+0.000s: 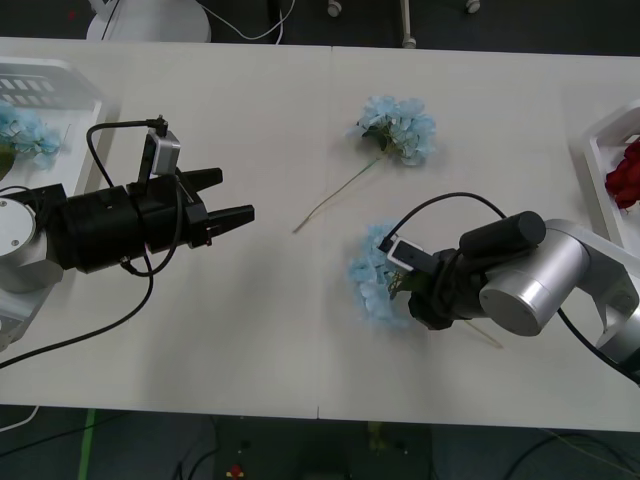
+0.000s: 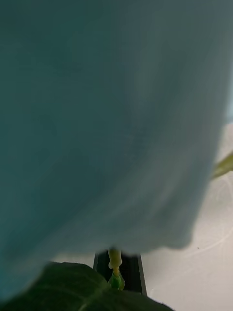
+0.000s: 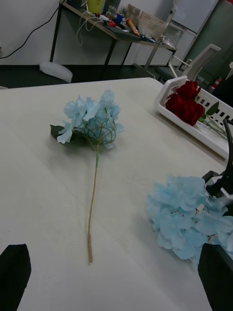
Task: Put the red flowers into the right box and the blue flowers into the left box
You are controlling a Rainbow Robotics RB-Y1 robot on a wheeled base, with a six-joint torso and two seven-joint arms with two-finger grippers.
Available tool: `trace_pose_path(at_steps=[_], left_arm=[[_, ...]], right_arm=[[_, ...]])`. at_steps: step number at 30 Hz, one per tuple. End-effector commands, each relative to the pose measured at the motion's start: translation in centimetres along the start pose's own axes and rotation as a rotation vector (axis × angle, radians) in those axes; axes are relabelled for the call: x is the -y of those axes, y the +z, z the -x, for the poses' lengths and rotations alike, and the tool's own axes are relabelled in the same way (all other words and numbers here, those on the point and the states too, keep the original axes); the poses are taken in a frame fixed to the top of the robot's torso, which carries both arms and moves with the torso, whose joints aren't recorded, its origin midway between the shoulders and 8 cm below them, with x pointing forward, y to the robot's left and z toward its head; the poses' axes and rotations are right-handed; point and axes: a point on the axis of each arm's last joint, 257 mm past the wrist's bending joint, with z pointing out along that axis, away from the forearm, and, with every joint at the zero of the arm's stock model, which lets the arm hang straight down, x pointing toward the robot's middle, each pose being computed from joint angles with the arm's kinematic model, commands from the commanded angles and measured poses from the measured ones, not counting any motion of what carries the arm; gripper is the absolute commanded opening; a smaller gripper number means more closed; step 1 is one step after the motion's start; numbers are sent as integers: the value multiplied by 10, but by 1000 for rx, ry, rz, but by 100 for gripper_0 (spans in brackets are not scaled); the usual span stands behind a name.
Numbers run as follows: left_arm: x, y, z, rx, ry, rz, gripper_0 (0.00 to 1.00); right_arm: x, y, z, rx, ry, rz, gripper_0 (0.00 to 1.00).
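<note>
A wide white desk (image 1: 250, 330) with a seam down its middle carries everything; in the left wrist view, a cluttered workbench and a chair stand in the room behind it.

The right gripper (image 1: 408, 283) lies low on the desk, pressed against a blue flower (image 1: 375, 277) near the front edge. Its fingers are just below the petals, partly behind a green leaf, closed on the stem. The right wrist view is a blur of pale blue petals (image 2: 107, 126), with a leaf (image 2: 82, 290) and a bit of yellow-green stem (image 2: 115, 270) against one black finger.

Behind that flower, well apart, a second blue flower (image 1: 398, 128) lies with its long stem trailing toward the left gripper (image 1: 228, 202). That gripper hovers over bare desk well to the left of the flowers, black fingers spread open and empty.

The left box (image 1: 60, 85) is cut off at the far left edge; more blue petals (image 1: 28, 135) lie in it. The right box (image 1: 600, 150) is cut off at the far right, holding red flowers (image 1: 626, 178).
</note>
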Motion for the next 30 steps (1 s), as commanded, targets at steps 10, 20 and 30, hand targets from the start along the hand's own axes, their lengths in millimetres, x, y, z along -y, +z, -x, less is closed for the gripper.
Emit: trace_pose_path(at_steps=[10, 20, 30], left_arm=[[12, 4, -4, 8, 8, -16, 100], [12, 4, -4, 8, 8, -16, 100], [12, 4, -4, 8, 8, -16, 100]], right_arm=[[88, -86, 58, 192, 161, -18, 0], [136, -160, 87, 367, 341, 64, 0], [149, -187, 180, 573, 367, 169, 0]])
